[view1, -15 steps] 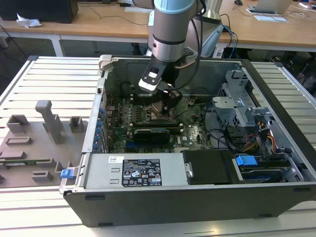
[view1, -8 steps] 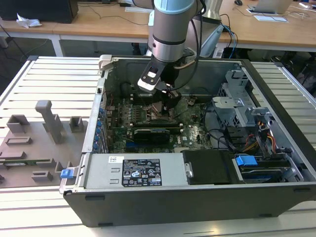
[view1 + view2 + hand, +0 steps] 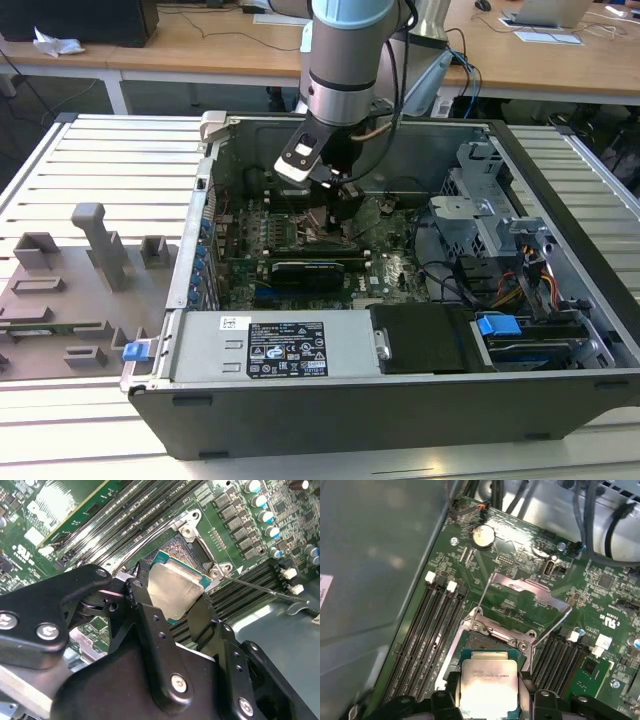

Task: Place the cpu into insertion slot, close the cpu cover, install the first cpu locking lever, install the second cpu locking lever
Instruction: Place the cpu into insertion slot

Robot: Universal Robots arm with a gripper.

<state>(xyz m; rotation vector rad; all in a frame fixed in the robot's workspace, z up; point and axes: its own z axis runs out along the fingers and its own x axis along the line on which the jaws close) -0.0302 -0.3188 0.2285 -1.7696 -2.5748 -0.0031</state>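
Note:
My gripper (image 3: 338, 207) reaches down into the open computer case, over the motherboard. It is shut on the cpu (image 3: 176, 586), a flat square chip with a silver top and green edge, held by two opposite sides between the black fingers (image 3: 137, 597). The cpu (image 3: 487, 681) hangs tilted just above the insertion slot (image 3: 481, 640), whose dark pin field (image 3: 172, 549) shows beyond the chip. The cpu cover (image 3: 530, 594) stands swung open behind the slot. Two thin locking levers (image 3: 484, 596) (image 3: 552, 627) stand raised beside it.
Long black memory slots (image 3: 427, 630) flank the socket on both sides. A black graphics card (image 3: 305, 270) lies across the board. The power supply (image 3: 270, 345), a drive cage with blue tabs (image 3: 500, 325) and cables (image 3: 450, 280) crowd the case. A grey fixture (image 3: 100, 245) sits at the exterior view's left.

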